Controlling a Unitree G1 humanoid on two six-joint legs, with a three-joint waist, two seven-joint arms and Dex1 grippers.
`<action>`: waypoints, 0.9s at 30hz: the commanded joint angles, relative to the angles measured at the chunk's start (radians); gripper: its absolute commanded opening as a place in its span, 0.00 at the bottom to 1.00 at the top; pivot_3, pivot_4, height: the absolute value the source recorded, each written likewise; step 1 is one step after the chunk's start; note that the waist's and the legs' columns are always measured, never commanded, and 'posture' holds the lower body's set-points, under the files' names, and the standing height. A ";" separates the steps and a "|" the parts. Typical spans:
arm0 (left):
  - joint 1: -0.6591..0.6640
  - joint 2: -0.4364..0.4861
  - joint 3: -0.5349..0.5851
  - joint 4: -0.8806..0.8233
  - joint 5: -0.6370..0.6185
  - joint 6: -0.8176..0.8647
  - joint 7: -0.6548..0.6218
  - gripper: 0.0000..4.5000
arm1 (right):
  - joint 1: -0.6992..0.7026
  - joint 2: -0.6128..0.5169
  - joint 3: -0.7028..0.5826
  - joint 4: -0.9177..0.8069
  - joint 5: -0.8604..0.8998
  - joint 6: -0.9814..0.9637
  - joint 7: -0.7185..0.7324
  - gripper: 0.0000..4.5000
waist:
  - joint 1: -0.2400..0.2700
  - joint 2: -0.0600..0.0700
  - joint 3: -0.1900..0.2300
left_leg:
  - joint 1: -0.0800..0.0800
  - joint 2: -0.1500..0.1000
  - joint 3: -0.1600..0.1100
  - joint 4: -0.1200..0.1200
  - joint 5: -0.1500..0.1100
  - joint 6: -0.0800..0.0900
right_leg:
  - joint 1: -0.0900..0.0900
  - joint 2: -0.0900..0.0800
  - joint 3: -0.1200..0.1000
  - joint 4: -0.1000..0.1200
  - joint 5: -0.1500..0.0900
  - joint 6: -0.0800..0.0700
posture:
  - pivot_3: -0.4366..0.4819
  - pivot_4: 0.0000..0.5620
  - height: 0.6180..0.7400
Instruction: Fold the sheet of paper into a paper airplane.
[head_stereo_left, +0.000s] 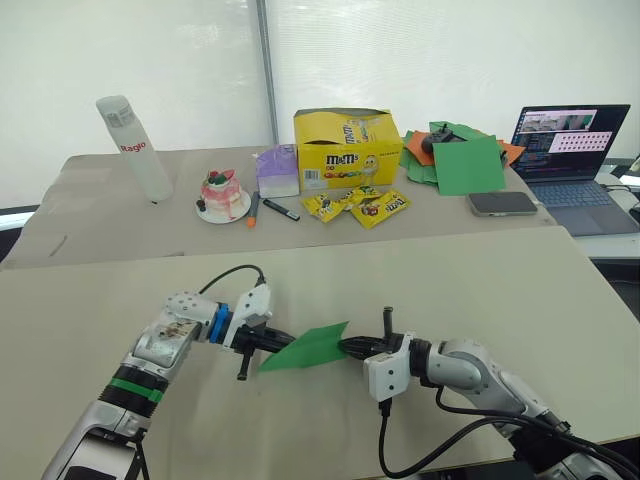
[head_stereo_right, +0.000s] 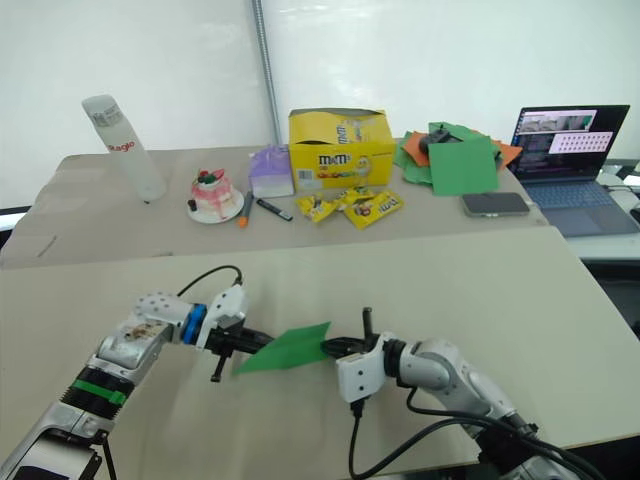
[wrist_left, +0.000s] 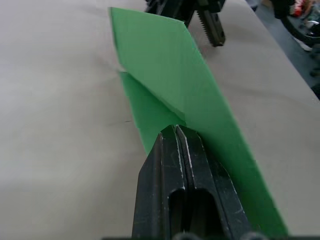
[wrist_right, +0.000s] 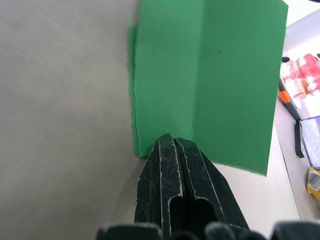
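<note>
I have both jaws clamped on the sheet of paper (head_stereo_left: 305, 347), left gripper (head_stereo_left: 272, 342) and right gripper (head_stereo_left: 352, 347) at opposite ends; pulling apart could tear it.

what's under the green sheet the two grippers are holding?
Only bare beige table shows around the sheet of paper, pinched between the left gripper and the right gripper. A folded flap of the sheet itself hangs beneath. The patch of table directly under it is covered.
</note>
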 joint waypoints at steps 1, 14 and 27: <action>-0.002 0.001 -0.022 0.012 -0.008 0.008 -0.050 0.01 | 0.029 -0.016 0.042 0.031 -0.044 -0.003 0.024 0.00 | 0.000 0.000 0.000 | 0.000 0.000 0.000 0.000 0.000 0.000 | 0.000 0.000 0.000 0.000 0.000 0.000 | 0.48 0.27 1.00; 0.008 0.074 0.030 0.085 -0.030 0.034 -0.098 0.01 | 0.026 -0.019 0.048 0.042 -0.044 -0.008 0.034 0.00 | -0.004 0.000 -0.002 | 0.000 0.000 0.000 0.000 0.000 0.000 | -0.001 0.001 0.000 0.000 0.000 0.000 | 0.48 0.27 1.00; 0.059 -0.014 -0.065 -0.078 0.005 0.038 -0.028 0.01 | -0.005 -0.009 0.064 0.090 -0.046 -0.034 0.030 0.00 | -0.004 -0.001 -0.005 | 0.001 0.000 0.000 0.000 -0.001 0.002 | 0.001 0.000 0.001 0.000 0.000 0.000 | 0.48 0.27 1.00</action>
